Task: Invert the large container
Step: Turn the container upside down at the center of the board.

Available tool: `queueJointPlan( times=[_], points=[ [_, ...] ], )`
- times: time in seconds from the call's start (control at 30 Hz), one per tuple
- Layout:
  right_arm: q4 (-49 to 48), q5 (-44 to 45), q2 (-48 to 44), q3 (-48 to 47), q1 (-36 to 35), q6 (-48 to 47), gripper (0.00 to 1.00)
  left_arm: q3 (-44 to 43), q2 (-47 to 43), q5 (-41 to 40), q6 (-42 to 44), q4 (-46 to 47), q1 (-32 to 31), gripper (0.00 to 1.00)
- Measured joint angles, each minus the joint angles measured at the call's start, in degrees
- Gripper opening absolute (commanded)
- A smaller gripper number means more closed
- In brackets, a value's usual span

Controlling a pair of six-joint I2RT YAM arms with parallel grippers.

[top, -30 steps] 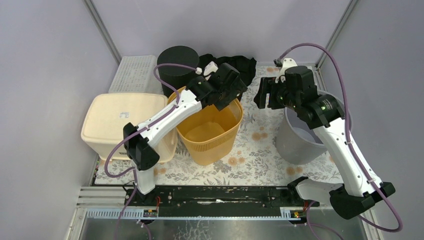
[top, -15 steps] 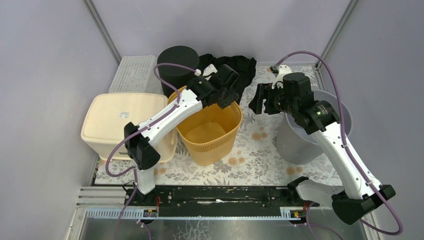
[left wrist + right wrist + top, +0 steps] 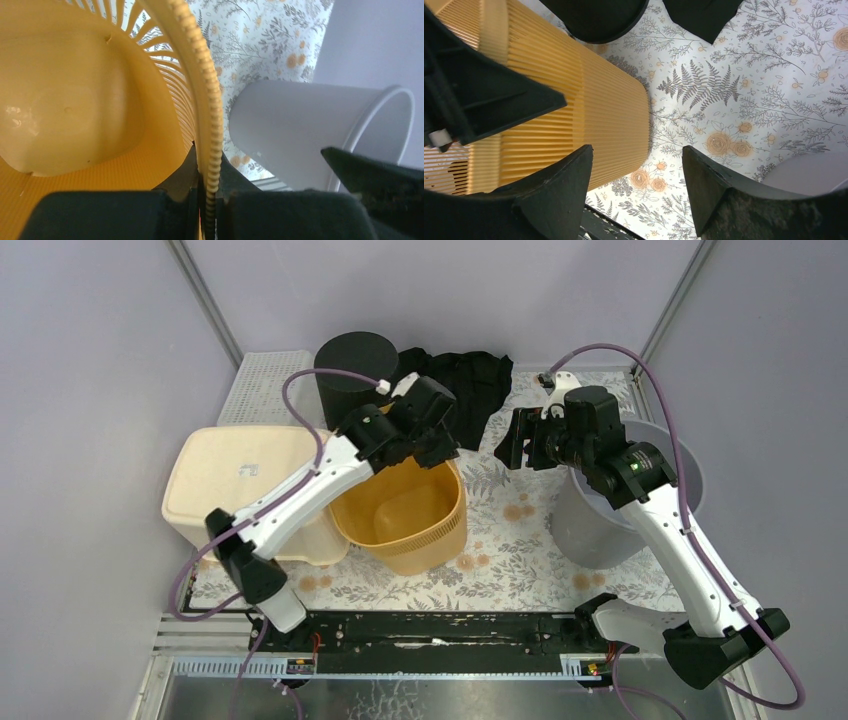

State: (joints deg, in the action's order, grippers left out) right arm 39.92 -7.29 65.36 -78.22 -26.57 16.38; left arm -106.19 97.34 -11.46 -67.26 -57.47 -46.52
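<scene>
The large container is a yellow slatted basket (image 3: 405, 510) standing mouth-up and tilted on the flowered mat. My left gripper (image 3: 432, 445) is shut on its far rim, which runs as a ribbed edge (image 3: 207, 100) between the black fingers (image 3: 208, 200). In the left wrist view the basket's inside is bare. My right gripper (image 3: 515, 440) hangs open to the right of the basket, apart from it. In the right wrist view its fingers (image 3: 636, 185) hold nothing, with the basket's ribbed outer wall (image 3: 574, 100) to their left.
A cream lidded box (image 3: 235, 485) presses against the basket's left side. A grey bucket (image 3: 600, 525) stands at the right, under the right arm. At the back are a black cylinder (image 3: 350, 365), a black cloth (image 3: 465, 380) and a white slatted tray (image 3: 268, 388).
My left gripper has closed on the basket's rim and drawn it left, tilting the basket. The right gripper has moved slightly left and stayed open.
</scene>
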Motion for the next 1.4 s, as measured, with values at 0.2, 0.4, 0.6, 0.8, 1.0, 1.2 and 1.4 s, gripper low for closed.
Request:
queueJointPlan(
  times=[0.2, 0.4, 0.6, 0.8, 1.0, 1.2, 1.4],
  points=[
    [0.07, -0.48, 0.0, -0.04, 0.0, 0.26, 0.71, 6.69, -6.82, 4.09, 3.28, 4.61, -0.04, 0.0],
    [0.94, -0.94, 0.02, -1.64, 0.0, 0.63, 0.7, 10.14, -9.03, 6.23, 4.79, 15.26, 0.0, 0.0],
    [1.9, -0.76, 0.0, -3.96, 0.0, 0.66, 0.69, 14.12, -8.9, 6.12, 4.42, 33.62, 1.01, 0.0],
    [3.13, -0.59, -0.04, -4.24, 0.0, 0.63, 0.69, 23.34, -7.13, 6.47, 2.05, 45.94, 2.03, 0.0],
    [4.81, 0.66, -0.09, -4.24, 0.0, 0.55, 0.69, 31.85, -6.84, 6.62, -1.44, 57.2, 2.93, 0.05],
    [4.96, 0.7, -0.09, -4.24, 0.0, 0.39, 0.69, 33.57, -6.84, 6.6, -3.17, 59.54, 3.08, 0.45],
    [5.11, 0.61, 0.39, -4.24, 0.0, 0.37, 0.67, 37.48, -6.84, 6.58, -5.53, 59.52, 3.19, 0.41]
  ],
)
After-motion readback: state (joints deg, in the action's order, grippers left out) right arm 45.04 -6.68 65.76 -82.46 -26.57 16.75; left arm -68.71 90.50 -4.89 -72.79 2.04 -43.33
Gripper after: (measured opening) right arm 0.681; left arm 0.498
